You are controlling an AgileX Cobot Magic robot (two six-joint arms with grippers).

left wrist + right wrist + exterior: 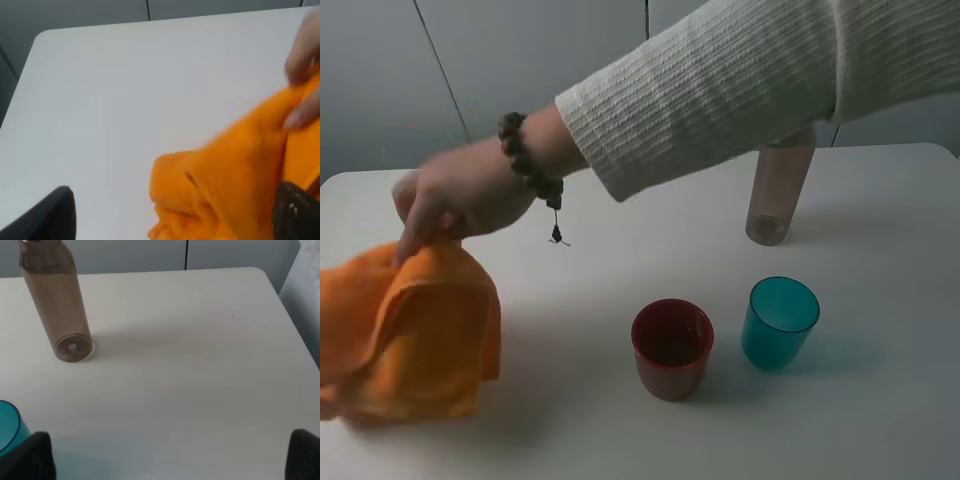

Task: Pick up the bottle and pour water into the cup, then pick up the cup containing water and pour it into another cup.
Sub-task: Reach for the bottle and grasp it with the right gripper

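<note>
Bright orange cloth, white ribbed sleeve, dark brown beaded bracelet. The table is white; the cup translucent teal, the other cup opaque red, the bottle smoky grey-brown.

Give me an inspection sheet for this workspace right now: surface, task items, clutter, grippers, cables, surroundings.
Surface: white table, matte.
Job's things: bottle upright at the back right, top hidden behind a white knit sleeve; red cup and teal cup upright at the front, side by side, apart.
Clutter: orange cloth on the table's left side, pinched by a person's hand with a beaded bracelet.
Grippers: left gripper and right gripper open, holding nothing.
Cables: nothing seen.
Surroundings: grey panelled wall behind the table.
</note>
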